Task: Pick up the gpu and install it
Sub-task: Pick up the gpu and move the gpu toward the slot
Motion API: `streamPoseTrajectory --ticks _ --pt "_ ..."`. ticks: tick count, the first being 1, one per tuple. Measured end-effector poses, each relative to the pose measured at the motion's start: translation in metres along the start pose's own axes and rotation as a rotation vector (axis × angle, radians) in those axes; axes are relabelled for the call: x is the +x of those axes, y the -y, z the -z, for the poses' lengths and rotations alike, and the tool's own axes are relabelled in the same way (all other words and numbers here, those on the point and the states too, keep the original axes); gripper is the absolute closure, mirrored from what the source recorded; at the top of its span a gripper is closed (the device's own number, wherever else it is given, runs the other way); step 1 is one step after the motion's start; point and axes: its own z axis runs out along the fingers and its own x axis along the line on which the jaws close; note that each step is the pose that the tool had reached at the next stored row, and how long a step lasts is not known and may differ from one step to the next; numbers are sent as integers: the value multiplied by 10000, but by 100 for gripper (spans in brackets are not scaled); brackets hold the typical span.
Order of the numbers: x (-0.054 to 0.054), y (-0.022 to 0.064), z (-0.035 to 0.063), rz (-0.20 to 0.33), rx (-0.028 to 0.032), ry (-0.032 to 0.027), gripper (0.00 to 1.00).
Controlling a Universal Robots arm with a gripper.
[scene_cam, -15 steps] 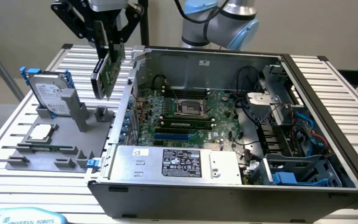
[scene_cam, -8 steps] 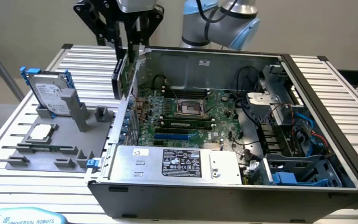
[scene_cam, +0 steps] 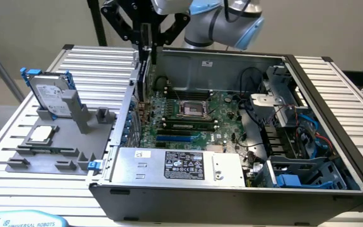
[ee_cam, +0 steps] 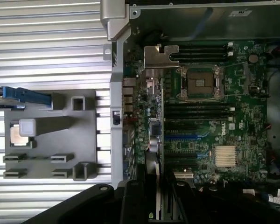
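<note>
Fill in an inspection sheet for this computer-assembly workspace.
Surface: silver ribbed metal table.
Job's things: thin dark rectangular gpu card upright, lower end inside the open black computer case, beside the green motherboard.
Clutter: grey plastic fixture carrying a silver hard drive in a blue frame and a small square silver CPU chip.
Grippers: black end effector shut on the card.
Cables: black, red and blue cables inside the case.
Surroundings: beige wall.

Silver arm (scene_cam: pixel 216 21), pale-blue joint caps (scene_cam: pixel 252 32), black bar-linked claw (scene_cam: pixel 147 45)
</note>
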Motion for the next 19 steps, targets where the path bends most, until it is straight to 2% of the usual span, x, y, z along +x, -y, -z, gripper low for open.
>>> streamPoseTrajectory --ticks 19 --pt "-863 -177 -224 0 2 -10 74"
